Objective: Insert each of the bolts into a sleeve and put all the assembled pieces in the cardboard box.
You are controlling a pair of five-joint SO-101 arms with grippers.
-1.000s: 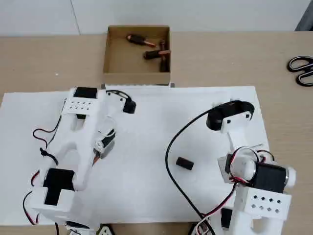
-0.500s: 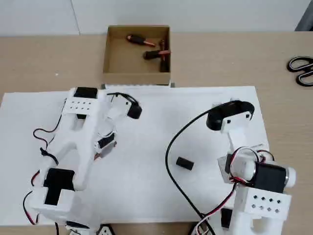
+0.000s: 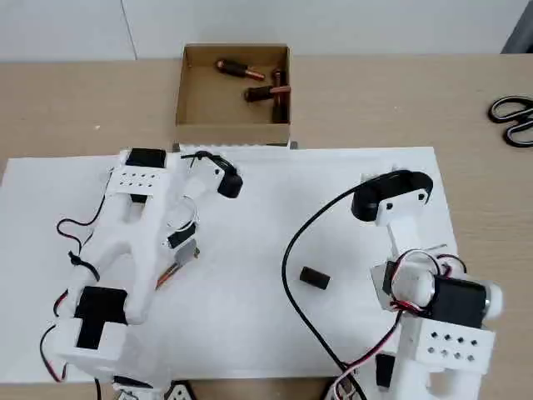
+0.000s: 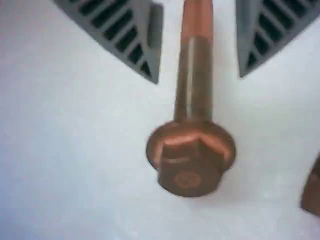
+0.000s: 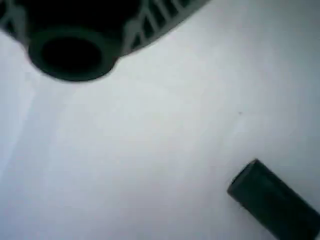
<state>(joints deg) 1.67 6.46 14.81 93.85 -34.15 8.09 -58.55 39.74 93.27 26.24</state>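
the left gripper (image 4: 198,70), spread apart, sits toward the left edge of the white paper (image 3: 250,333). a copper bolt (image 4: 192,150) lies between its fingers, touching neither. a black sleeve (image 3: 314,277) lies mid-sheet. i cannot tell the right gripper's (image 3: 390,200) state.

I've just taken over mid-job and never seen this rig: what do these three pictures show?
Two robot arms, left and right, sit at a table. The high view looks down from a fixed camera; the other two come from a camera on each wrist. On the paper lies a loose sleeve; the box behind it holds finished pieces. The left gripper is open, its fingers either side of a bolt lying on the paper, not yet gripped. The right wrist view shows a dark hollow tube, perhaps a held sleeve; I cannot tell.
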